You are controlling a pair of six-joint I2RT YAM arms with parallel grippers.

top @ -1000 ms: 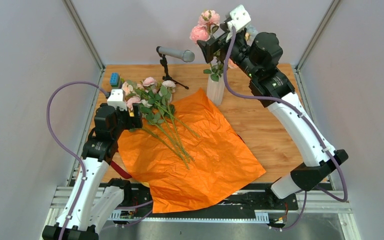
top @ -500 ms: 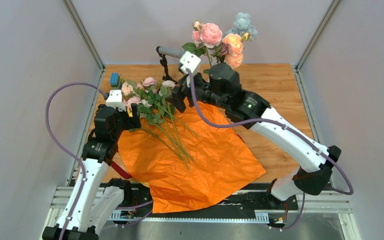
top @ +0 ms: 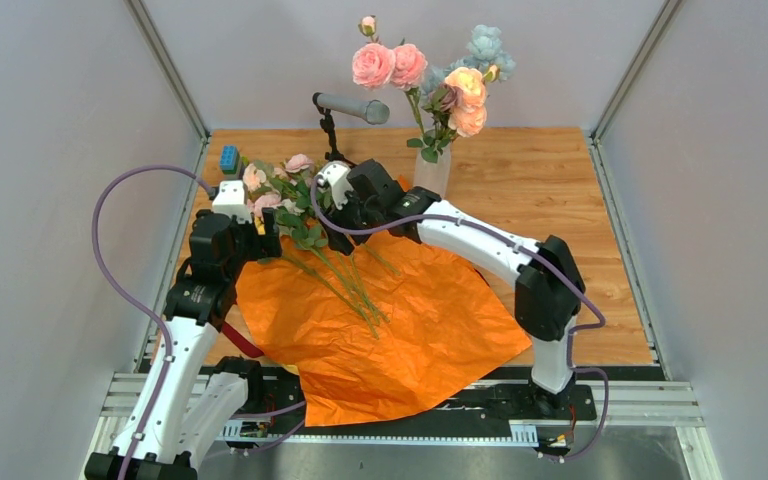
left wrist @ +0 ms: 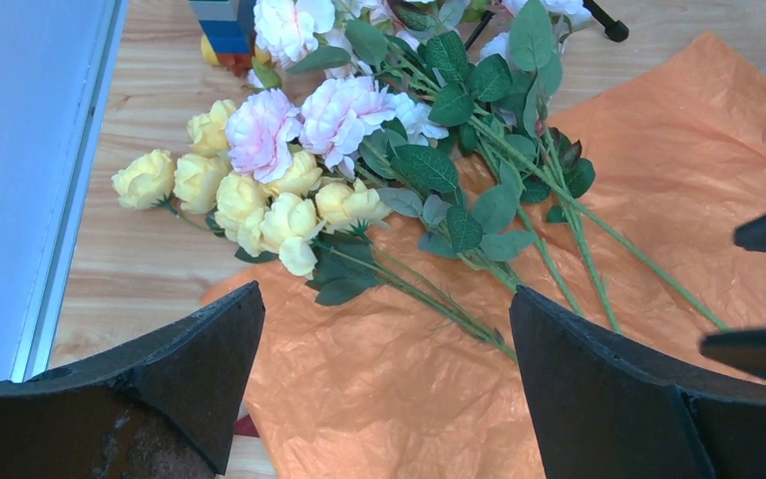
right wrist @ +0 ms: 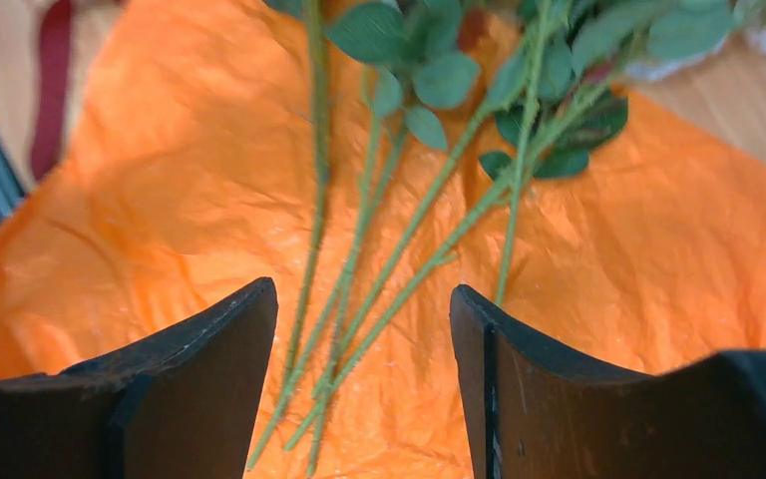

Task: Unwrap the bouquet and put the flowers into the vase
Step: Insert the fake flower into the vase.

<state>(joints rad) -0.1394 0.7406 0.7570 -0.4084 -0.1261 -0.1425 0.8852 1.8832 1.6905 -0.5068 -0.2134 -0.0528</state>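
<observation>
The orange paper (top: 410,320) lies spread flat on the table, unwrapped. Loose flowers (top: 305,200) in pink, cream and yellow lie across its far left corner, stems (right wrist: 379,269) pointing toward the near side. My right gripper (right wrist: 364,329) hovers open well above the paper, with several green stems below its fingers and none pinched. My left gripper (left wrist: 387,339) stands wide open beside the yellow blooms (left wrist: 249,200), holding nothing. The white vase (top: 432,172) stands at the back, holding pink, peach and pale blue flowers (top: 430,75).
A grey microphone (top: 352,107) on a black stand sits behind the loose flowers. A blue block (top: 229,158) lies at the back left. The dark red ribbon (top: 243,343) lies by the paper's left edge. Grey walls close in on three sides.
My right arm has swung down and left from the vase toward the loose stems, leaving the flowers standing in the vase, and its jaws have narrowed. The left arm has not moved.
</observation>
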